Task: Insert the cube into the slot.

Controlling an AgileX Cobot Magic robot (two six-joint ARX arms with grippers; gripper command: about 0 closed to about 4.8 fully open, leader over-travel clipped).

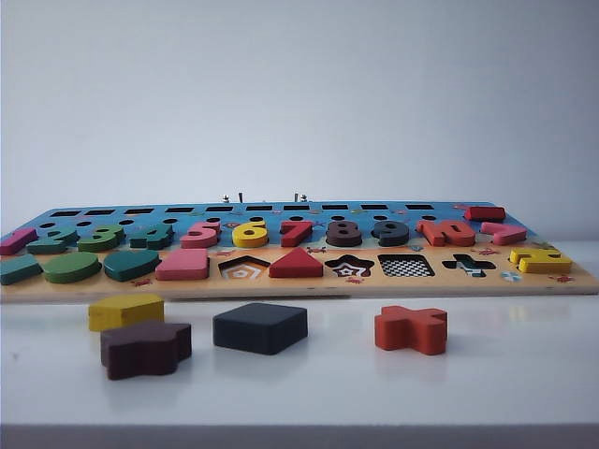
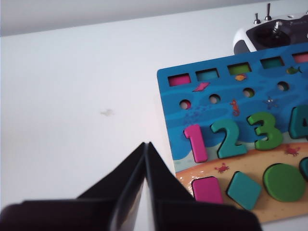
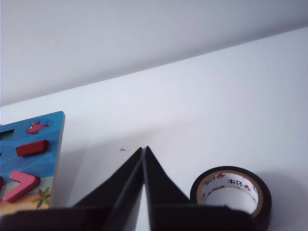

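Note:
The cube, a flat dark navy square block, lies on the white table in front of the puzzle board in the exterior view. The slot, a square recess with a checkerboard floor, is in the board's front row, right of the star recess. Neither gripper shows in the exterior view. My left gripper is shut and empty, above the white table beside the board's end with the pink 1. My right gripper is shut and empty, over bare table between the board's other end and a tape roll.
A yellow pentagon block, a dark brown flower block and an orange cross block lie near the cube. A black tape roll sits by the right gripper. A remote controller lies behind the board.

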